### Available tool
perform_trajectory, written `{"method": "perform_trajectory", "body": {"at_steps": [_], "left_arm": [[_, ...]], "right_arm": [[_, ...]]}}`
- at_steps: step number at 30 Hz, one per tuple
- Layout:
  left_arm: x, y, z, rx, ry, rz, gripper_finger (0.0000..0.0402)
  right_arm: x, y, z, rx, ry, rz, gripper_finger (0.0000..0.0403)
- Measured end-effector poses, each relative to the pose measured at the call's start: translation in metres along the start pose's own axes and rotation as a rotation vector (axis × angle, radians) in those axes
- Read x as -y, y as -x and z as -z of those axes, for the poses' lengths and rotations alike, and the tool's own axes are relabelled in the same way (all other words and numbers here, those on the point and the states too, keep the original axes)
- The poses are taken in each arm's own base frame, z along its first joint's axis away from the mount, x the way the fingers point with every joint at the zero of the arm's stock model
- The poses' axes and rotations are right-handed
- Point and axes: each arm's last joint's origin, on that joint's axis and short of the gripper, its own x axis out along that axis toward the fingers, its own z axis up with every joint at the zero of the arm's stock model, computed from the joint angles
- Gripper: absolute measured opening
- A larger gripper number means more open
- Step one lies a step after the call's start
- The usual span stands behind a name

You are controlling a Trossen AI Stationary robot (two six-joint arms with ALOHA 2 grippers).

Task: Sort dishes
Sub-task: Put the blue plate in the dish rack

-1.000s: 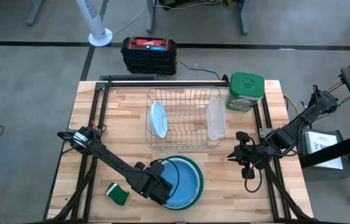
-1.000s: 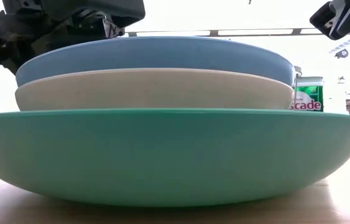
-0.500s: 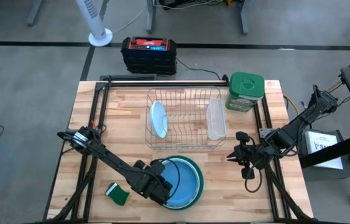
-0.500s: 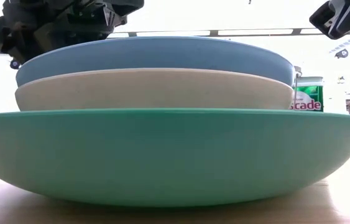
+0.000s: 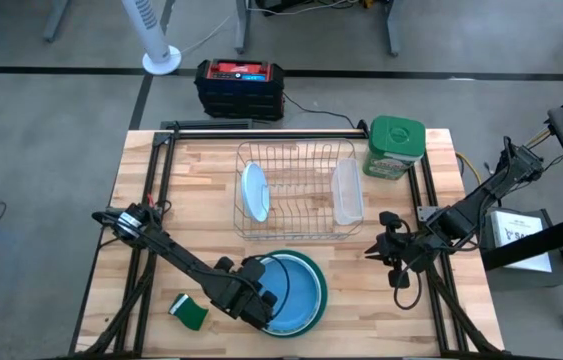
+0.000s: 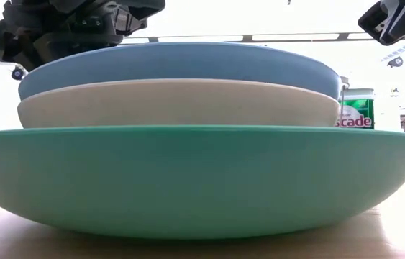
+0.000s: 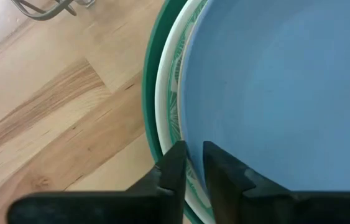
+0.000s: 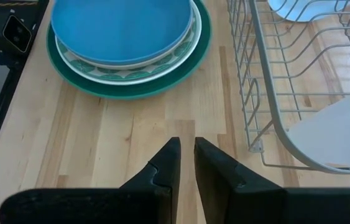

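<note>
Four plates are stacked near the table's near edge. The light blue plate lies on the cream plate, which lies on a green-patterned white plate in the large teal-backed plate. My left gripper is at the stack's left rim, shut on the blue plate. My right gripper hovers shut over bare wood to the right of the stack and touches nothing. My left gripper has the light blue plate's left rim between its two fingers, one finger outside the rim over the cream plate, the other inside. It comes slanting down from the table's left. The plate still lies flat on the stack.
A wire dish rack stands behind the stack with a blue plate upright at its left and a white dish at its right. A green-lidded container is at the far right. A green sponge lies left of the stack.
In the low view my left gripper has shifted slightly up over the stack. The plates have stayed where they were.
</note>
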Motion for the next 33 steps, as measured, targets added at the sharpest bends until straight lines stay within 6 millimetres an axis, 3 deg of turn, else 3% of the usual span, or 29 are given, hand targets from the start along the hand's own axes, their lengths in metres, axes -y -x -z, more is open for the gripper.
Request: {"method": "perform_trajectory", "body": {"at_steps": [5, 15, 26, 33], "left_arm": [[0.000, 0.000, 0.000, 0.002, -0.001, 0.001, 0.0004], [-0.003, 0.005, -0.003, 0.036, -0.007, -0.011, 0.0001], [0.002, 0.057, -0.027, 0.222, -0.041, -0.021, 0.0000], [0.006, 0.078, -0.037, 0.325, -0.111, 0.006, 0.0000]], "right_arm": [[0.000, 0.000, 0.000, 0.000, 0.000, 0.000, 0.0045], [0.000, 0.000, 0.000, 0.000, -0.001, 0.000, 0.0045], [0.000, 0.000, 0.000, 0.001, 0.000, -0.001, 0.0041], [0.000, 0.002, -0.002, 0.008, 0.000, -0.005, 0.0043]]}}
